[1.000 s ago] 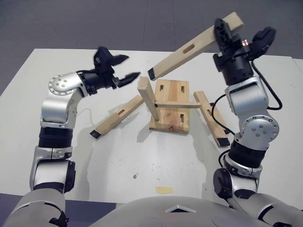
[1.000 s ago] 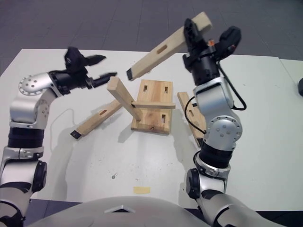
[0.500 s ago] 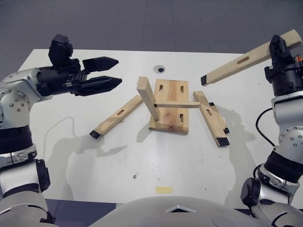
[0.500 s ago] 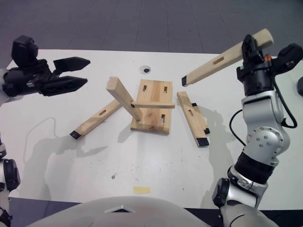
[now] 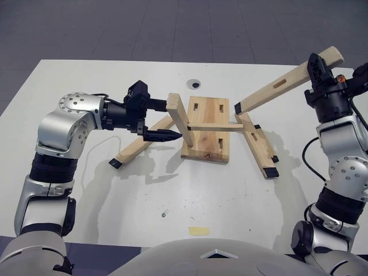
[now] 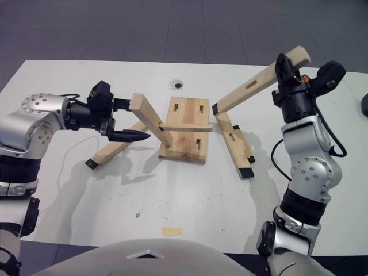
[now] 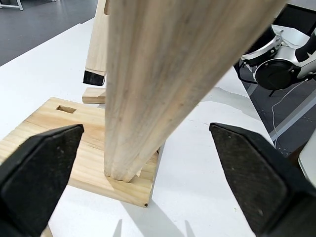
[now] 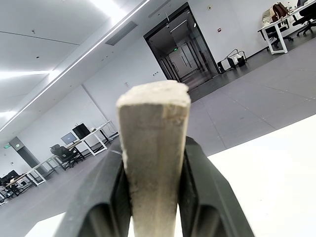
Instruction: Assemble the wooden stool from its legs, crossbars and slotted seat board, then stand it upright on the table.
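The slotted seat board (image 5: 208, 144) lies flat mid-table. One leg (image 5: 178, 118) stands tilted at its left edge, joined to a crossbar (image 5: 215, 127) running right. My left gripper (image 5: 172, 121) is open, with the standing leg (image 7: 163, 74) between its fingers (image 7: 34, 173). My right gripper (image 5: 319, 72) is shut on the upper end of another leg (image 5: 276, 86), held slanted in the air with its black-capped end just above the board's right edge. In the right wrist view the leg's end (image 8: 153, 128) sits clamped between the pads (image 8: 103, 197). Two loose legs lie on the table, one left (image 5: 138, 144), one right (image 5: 256, 141).
A round hole (image 5: 195, 84) is in the table behind the board. A yellow tape scrap (image 5: 199, 230) and a small screw (image 5: 164, 215) lie near the front edge. A dark object (image 6: 364, 104) sits at the far right edge.
My left gripper dropped from out left and moved in to straddle the standing leg. My right arm swung the held leg back left and lower, toward the board's right edge.
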Robot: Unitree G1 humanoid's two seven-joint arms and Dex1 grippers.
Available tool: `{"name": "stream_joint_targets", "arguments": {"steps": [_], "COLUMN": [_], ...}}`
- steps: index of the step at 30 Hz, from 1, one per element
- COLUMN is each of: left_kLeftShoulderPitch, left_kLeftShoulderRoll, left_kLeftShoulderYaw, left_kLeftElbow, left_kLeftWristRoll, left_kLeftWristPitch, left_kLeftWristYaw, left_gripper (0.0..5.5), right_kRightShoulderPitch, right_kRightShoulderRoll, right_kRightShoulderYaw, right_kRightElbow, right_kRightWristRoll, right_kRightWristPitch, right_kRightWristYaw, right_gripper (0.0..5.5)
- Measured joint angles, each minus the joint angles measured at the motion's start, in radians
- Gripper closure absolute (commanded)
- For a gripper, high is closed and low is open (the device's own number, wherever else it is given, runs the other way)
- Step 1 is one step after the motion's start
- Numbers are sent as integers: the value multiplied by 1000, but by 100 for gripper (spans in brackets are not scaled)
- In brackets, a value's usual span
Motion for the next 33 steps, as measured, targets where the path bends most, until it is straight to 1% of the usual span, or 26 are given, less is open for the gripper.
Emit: {"name": "stream_joint_targets", "arguments": {"steps": [6, 10, 13, 17, 20, 23, 27, 33], "left_kLeftShoulderPitch": [-6, -6, -5, -5, 0, 28, 64, 115], "left_kLeftShoulderRoll": [-50, -48, -44, -44, -56, -75, -85, -123], "left_kLeftShoulderYaw": [29, 26, 24, 23, 21, 2, -39, -64], "left_kLeftElbow": [-2, -4, -10, -14, -21, -72, -121, -176], "left_kLeftWristRoll": [-32, -28, -19, -20, -10, 53, 144, 184], "left_kLeftWristPitch": [1, 0, -11, -10, -26, -100, -211, -242], "left_kLeftWristYaw": [38, 36, 37, 36, 61, 129, 225, 362], "left_gripper": [241, 310, 320, 321, 326, 336, 336, 336], "right_kRightShoulderPitch": [4, 4, 4, 9, 27, 51, 52, 52], "right_kRightShoulderRoll": [8, 16, 22, 25, -4, -42, -42, -39], "right_kRightShoulderYaw": [10, 16, 18, 22, 57, 94, 126, 176], "right_kRightElbow": [0, 0, 0, -2, -19, -51, -84, -118], "right_kRightWristRoll": [-11, -10, -11, -21, -112, -234, -304, -352], "right_kRightWristPitch": [5, 16, 18, 24, 12, -42, -85, -94], "right_kRightWristYaw": [-1, -1, -1, 2, 36, 93, 143, 204], "right_gripper": [450, 450, 450, 450, 450, 450, 450, 450]}}
